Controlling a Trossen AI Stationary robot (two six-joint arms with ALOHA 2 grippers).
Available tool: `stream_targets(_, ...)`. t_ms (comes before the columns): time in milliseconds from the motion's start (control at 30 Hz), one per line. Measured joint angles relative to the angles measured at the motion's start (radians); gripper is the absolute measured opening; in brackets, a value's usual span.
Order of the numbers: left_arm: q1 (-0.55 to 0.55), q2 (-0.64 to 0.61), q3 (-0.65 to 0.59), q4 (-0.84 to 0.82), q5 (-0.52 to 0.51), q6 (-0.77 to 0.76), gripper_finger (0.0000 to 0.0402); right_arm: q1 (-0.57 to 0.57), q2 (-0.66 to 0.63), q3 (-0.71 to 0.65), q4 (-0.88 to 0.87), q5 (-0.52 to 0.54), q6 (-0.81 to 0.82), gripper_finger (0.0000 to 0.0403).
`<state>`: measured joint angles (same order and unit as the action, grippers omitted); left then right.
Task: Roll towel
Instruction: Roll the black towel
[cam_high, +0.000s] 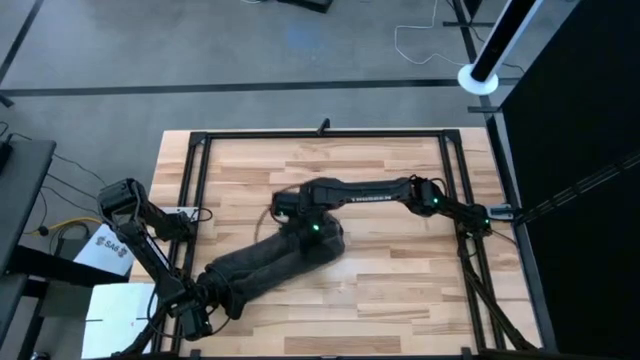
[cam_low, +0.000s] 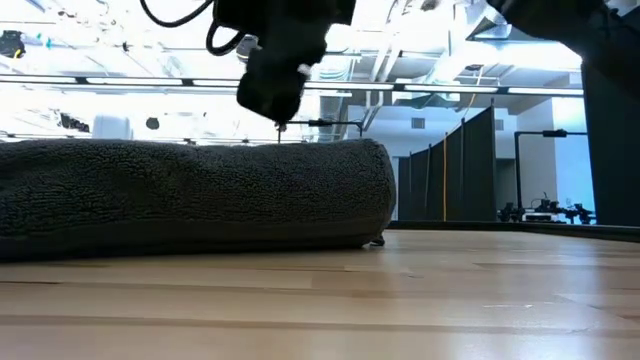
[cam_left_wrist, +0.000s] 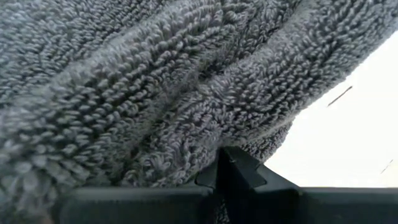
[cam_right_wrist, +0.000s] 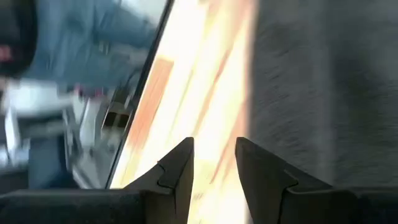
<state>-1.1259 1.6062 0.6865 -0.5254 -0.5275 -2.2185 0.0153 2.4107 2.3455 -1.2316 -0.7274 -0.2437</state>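
Left gripper (cam_high: 205, 306) sits at the towel's lower-left end near the table's front-left corner; its wrist view is filled with towel (cam_left_wrist: 155, 93) loops pressed right against the fingers, so it looks closed on the cloth, gripping that end. Towel (cam_high: 270, 262) lies as one long bundled log running diagonally from front-left up toward table centre, resting on the wooden table (cam_high: 400, 290). In the low view it reads as a thick rounded roll (cam_low: 190, 195) with a closed blunt end, lying flat on the wood.

Progress, as a judgement: mostly rolled, the cloth is already gathered into a cylinder, no flat spread part visible. Left to do looks like tightening or tidying the ends and letting go. Can't see the tag, and can't tell how neat the underside seam is.

Right gripper (cam_high: 312, 228) is over the upper-right end of the roll near table centre; right wrist view shows its fingers (cam_right_wrist: 177, 168) narrow, a small gap between them, nothing held, towel beside them.

Counts: one towel, one table, two arms, two grippers
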Motion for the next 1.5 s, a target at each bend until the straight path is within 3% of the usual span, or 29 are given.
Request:
stream_targets(200,0.000,0.000,0.000,0.004,0.000,0.000,0.0000,0.028,-0.003,-0.053,-0.088,0.001,-0.095,0.0105)
stream_targets(633,0.000,-0.005,-0.001,0.041,-0.001,0.000,0.0000,-0.159,-0.002,-0.281,0.184,0.044,0.037,0.0079)
stream_targets(967,-0.002,-0.159,-0.003,0.035,0.058,0.010,0.0000,-0.139,-0.009,-0.447,0.366,0.092,0.104,0.0077)
stream_targets(1300,0.057,-0.276,-0.003,-0.252,0.216,0.003,0.0000,-0.135,-0.008,-0.461,0.316,0.136,0.098,0.0077)
stream_targets(1500,0.070,-0.336,-0.004,-0.323,0.239,0.002,0.0000,-0.135,-0.006,-0.464,0.322,0.148,0.097,0.0077)
